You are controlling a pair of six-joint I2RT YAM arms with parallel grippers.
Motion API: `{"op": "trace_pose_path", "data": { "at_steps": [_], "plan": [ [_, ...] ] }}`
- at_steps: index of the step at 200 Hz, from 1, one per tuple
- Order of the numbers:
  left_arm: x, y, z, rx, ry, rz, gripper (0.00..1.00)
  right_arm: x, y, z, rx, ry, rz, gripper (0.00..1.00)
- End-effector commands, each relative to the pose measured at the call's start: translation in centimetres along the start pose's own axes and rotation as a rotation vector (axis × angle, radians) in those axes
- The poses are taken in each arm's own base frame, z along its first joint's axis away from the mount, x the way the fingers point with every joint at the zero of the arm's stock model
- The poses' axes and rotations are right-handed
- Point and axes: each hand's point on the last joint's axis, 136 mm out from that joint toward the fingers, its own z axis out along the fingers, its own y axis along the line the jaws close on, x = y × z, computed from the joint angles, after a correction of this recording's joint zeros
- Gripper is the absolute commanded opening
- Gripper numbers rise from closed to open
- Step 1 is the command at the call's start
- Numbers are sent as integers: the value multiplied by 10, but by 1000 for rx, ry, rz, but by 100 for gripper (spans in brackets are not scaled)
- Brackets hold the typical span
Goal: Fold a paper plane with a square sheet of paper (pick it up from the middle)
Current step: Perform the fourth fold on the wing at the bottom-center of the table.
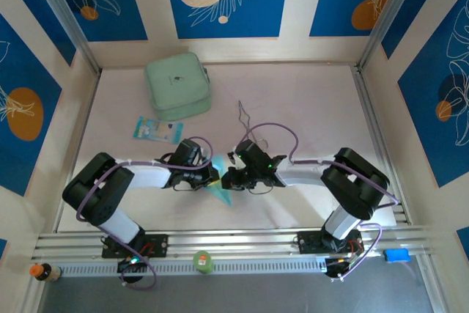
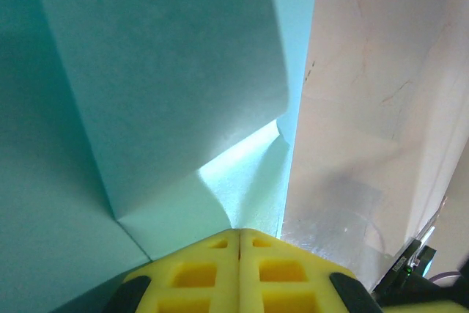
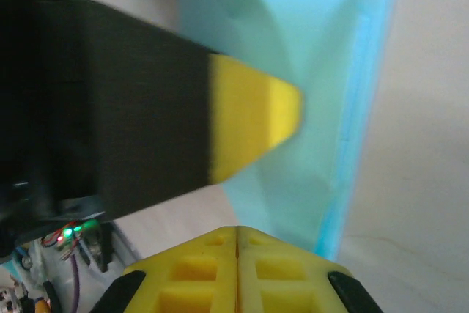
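Your two grippers meet nose to nose at mid-table (image 1: 315, 108), with the square sheet of paper (image 1: 222, 194), already creased into angled flaps, lying between and just in front of them. The left gripper (image 2: 238, 234) has its jaws pressed together, and the sheet's wrinkles run straight into its tips, so it looks to be pinching the cyan paper to hold a fold. The right gripper (image 3: 237, 231) is open just a crack, its tips at the sheet's near edge; you cannot tell whether it has any paper between them. It is moving and starting to open. The mint-green case (image 1: 178, 86) and printed packet (image 1: 157, 130) lie close together at the back left.
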Motion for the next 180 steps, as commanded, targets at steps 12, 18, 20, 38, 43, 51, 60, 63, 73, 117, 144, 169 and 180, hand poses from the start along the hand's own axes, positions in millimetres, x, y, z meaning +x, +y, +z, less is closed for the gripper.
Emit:
{"op": "trace_pose_path", "data": {
  "at_steps": [12, 18, 20, 38, 43, 51, 60, 63, 73, 117, 144, 169, 180],
  "plan": [
    [8, 34, 3, -127, 5, -21, 0, 16, 17, 8, -22, 77, -60, 8],
    [8, 34, 3, -126, 6, -22, 0, 18, 14, 11, -10, 84, -59, 8],
    [8, 33, 3, -126, 6, -22, 0, 18, 13, 13, -4, 87, -57, 8],
    [8, 33, 3, -121, 6, -20, 0, 20, -11, 20, 84, 79, -16, 7],
    [8, 32, 3, -120, 5, -20, 0, 20, -17, 21, 96, 74, -1, 7],
    [9, 33, 3, -122, 7, -21, 0, 20, -25, 22, 98, 74, 20, 7],
    [9, 32, 2, -119, 8, -20, 0, 22, -33, 22, 97, 74, 43, 7],
    [9, 33, 2, -120, 7, -20, 0, 23, -35, 22, 100, 73, 52, 7],
    [8, 33, 3, -120, 7, -20, 0, 27, -42, 22, 103, 83, 66, 7],
    [8, 33, 3, -120, 2, -23, 0, 40, -45, 15, 29, 98, 111, 7],
    [8, 33, 3, -111, -1, -30, 0, 40, -36, 7, -36, 101, 125, 7],
    [8, 32, 1, -107, -9, -32, 0, 29, -17, -9, -59, 58, 82, 7],
    [7, 32, 1, -105, -12, -31, 0, 23, -9, -12, -62, 53, 60, 7]
  ]
}}
